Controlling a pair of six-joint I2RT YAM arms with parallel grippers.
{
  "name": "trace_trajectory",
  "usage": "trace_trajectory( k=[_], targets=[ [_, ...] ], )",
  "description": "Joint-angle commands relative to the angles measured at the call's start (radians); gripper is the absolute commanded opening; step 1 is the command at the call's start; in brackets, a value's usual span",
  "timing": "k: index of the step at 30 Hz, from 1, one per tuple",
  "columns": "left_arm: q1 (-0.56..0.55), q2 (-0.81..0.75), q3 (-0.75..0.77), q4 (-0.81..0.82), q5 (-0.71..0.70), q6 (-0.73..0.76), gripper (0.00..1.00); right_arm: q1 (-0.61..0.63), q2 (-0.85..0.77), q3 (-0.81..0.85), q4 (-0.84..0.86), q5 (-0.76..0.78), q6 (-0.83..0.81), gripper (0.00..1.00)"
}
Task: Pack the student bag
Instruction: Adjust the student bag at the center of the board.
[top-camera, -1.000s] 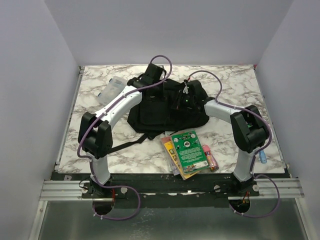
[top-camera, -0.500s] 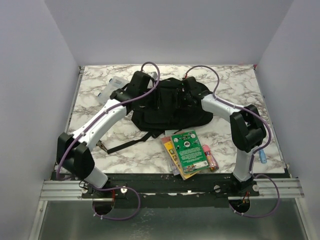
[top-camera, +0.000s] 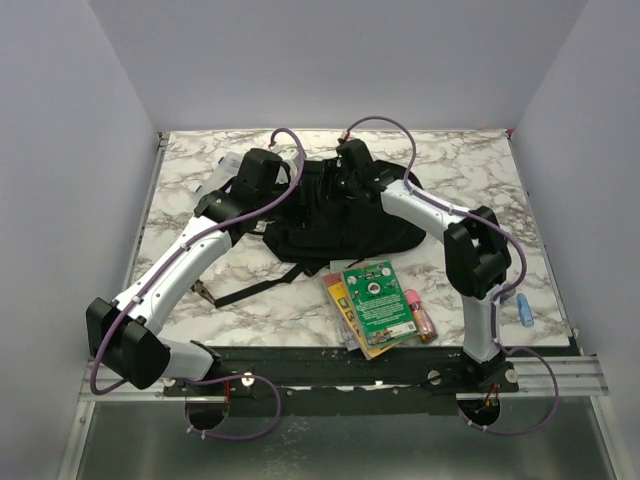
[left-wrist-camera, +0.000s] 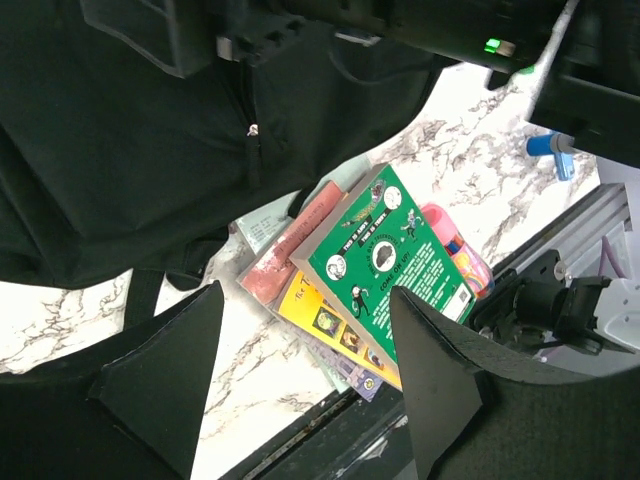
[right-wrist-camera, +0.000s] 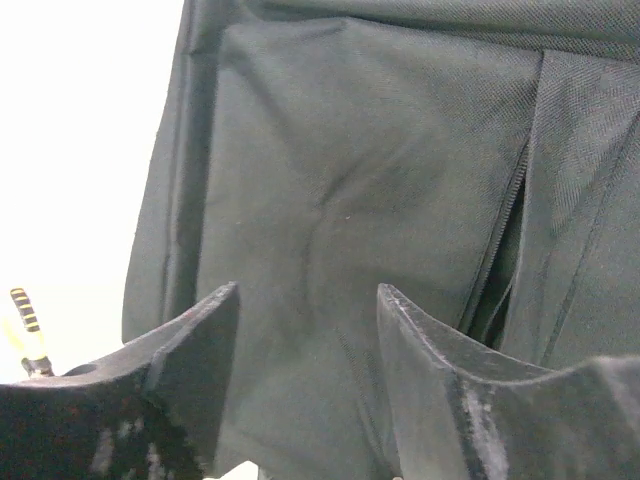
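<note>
My left jaws stand wide apart with nothing between them; beyond them I see the student bag (left-wrist-camera: 150, 130) and a green book (left-wrist-camera: 385, 250) just beside it. My right jaws are also open and empty, close over the black fabric. The bag lies in the middle of the counter (top-camera: 480, 170).

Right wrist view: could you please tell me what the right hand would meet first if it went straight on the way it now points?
Most likely the student bag: the right hand, open, points straight at its black fabric panel, with nothing else in between. How near the fabric is, the picture does not show.
</note>
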Motion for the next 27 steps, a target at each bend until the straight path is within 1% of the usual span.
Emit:
trace_trajectory(
  k=[1,3,7,14,17,23,25,27],
  targets=[
    [0.005,-0.031,-0.015,-0.004,0.058,0.020,0.71,-0.005,0.087,0.045,-0.022,0.057,0.075,0.65],
    [0.007,-0.042,-0.020,-0.002,0.054,0.017,0.71,-0.011,0.104,0.043,-0.023,0.082,0.077,0.71],
    [0.008,-0.045,-0.027,0.006,0.088,0.008,0.72,-0.041,0.134,0.038,-0.025,0.060,0.107,0.72],
    [0.010,-0.045,-0.047,0.028,0.121,-0.006,0.72,-0.043,0.167,0.060,-0.054,0.162,0.089,0.76],
    [0.010,-0.045,-0.051,0.034,0.132,-0.008,0.73,-0.045,0.193,0.085,-0.062,0.185,0.069,0.80],
    [0.014,-0.045,-0.054,0.039,0.141,-0.006,0.73,-0.053,0.216,0.068,0.049,0.126,0.064,0.81],
    [0.015,-0.044,-0.055,0.039,0.134,-0.002,0.73,-0.059,0.212,0.045,0.092,0.114,0.082,0.81],
    [0.016,-0.045,-0.057,0.039,0.125,0.004,0.73,-0.066,0.189,-0.015,0.164,0.084,0.090,0.80]
  ],
)
